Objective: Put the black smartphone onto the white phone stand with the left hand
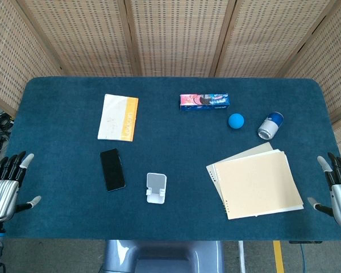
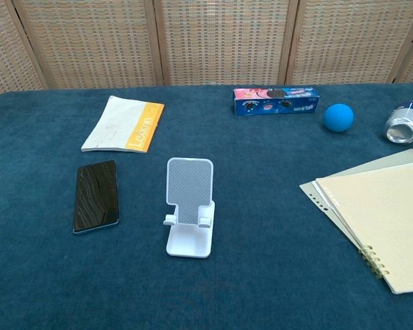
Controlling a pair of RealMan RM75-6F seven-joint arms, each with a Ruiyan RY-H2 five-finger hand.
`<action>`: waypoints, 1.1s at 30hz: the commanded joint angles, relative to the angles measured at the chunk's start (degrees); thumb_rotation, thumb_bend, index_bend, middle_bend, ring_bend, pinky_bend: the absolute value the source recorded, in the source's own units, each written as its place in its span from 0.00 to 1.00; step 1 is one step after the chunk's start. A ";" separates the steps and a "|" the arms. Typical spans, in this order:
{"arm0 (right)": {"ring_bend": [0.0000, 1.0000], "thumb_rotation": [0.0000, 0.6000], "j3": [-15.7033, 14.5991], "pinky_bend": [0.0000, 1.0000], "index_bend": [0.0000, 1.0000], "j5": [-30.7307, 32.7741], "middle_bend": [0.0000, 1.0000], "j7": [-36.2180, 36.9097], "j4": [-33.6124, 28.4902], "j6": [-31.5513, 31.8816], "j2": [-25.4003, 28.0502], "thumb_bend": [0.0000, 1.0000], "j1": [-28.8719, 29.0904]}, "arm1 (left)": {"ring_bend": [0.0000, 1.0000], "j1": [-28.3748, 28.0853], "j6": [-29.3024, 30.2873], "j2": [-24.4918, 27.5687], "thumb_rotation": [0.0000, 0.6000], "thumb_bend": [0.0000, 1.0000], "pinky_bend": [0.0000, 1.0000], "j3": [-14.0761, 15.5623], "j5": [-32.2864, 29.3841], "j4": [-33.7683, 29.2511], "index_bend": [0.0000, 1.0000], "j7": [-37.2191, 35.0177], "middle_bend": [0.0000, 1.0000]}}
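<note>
The black smartphone (image 1: 112, 169) (image 2: 95, 196) lies flat, screen up, on the blue table, left of centre. Just to its right stands the white phone stand (image 1: 156, 187) (image 2: 189, 207), upright and bare. My left hand (image 1: 7, 185) hovers at the table's left edge, fingers spread, holding nothing, well left of the phone. My right hand (image 1: 339, 190) is at the right edge, fingers apart and empty too. Neither hand shows in the chest view.
A white and orange booklet (image 1: 118, 117) lies behind the phone. A blue cookie box (image 1: 204, 102), a blue ball (image 1: 236, 120) and a tipped can (image 1: 270, 125) sit at the back right. Spiral notebooks (image 1: 256, 181) cover the right front.
</note>
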 commanded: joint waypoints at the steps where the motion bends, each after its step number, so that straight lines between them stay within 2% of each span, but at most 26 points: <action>1: 0.00 1.00 0.06 0.00 0.00 0.17 0.00 -0.09 -0.09 -0.10 0.00 0.00 0.03 | 0.00 0.16 -0.22 -0.04 1.00 0.00 0.00 -0.22 0.15 0.13 0.00 0.02 0.00; 8: 0.00 1.00 0.19 0.00 0.00 0.96 0.00 -0.09 -0.22 -0.44 -0.10 0.00 -0.01 | 0.00 -0.03 -1.35 -1.38 1.00 0.00 0.00 -1.18 0.69 1.60 0.00 -0.42 0.00; 11: 0.00 1.00 0.43 0.00 0.00 1.45 0.00 0.14 -0.43 -0.53 -0.05 0.00 -0.01 | 0.00 -1.20 -3.24 -2.53 1.00 0.00 0.00 -1.59 1.52 3.27 0.00 -1.02 0.00; 14: 0.00 1.00 0.70 0.00 0.00 2.13 0.00 -0.01 -0.40 -0.71 -0.07 0.00 -0.01 | 0.00 -4.79 -7.54 -3.68 1.00 0.00 0.00 -2.15 4.24 6.12 0.00 -0.94 0.00; 19: 0.00 1.00 1.37 0.00 0.00 3.87 0.00 -0.08 0.02 -1.69 -0.27 0.00 0.28 | 0.00 -16.19 -17.49 -6.02 1.00 0.00 0.00 -2.65 15.33 16.54 0.00 -3.05 0.00; 21: 0.00 1.00 1.71 0.00 0.00 4.72 0.00 -0.50 0.22 -2.04 -0.44 0.00 0.39 | 0.00 -20.97 -20.86 -7.53 1.00 0.00 0.00 -1.50 21.31 22.61 0.00 -3.21 0.00; 25: 0.00 1.00 2.05 0.00 0.00 6.26 0.00 -1.48 0.77 -3.04 -0.93 0.00 0.61 | 0.00 -28.21 -27.17 -10.06 1.00 0.00 0.00 1.06 28.09 29.75 0.00 -6.17 0.00; 28: 0.00 1.00 2.36 0.00 0.00 7.61 0.00 -2.08 1.39 -3.92 -1.30 0.00 0.80 | 0.00 -32.89 -27.59 -13.56 1.00 0.00 0.02 2.76 32.90 37.76 0.00 -10.14 0.00; 33: 0.00 1.00 2.94 0.00 0.00 9.38 0.00 -2.17 2.11 -4.69 -1.50 0.00 0.85 | 0.05 -36.92 -25.35 -18.24 1.00 0.00 0.12 5.21 36.72 48.73 0.00 -17.21 0.00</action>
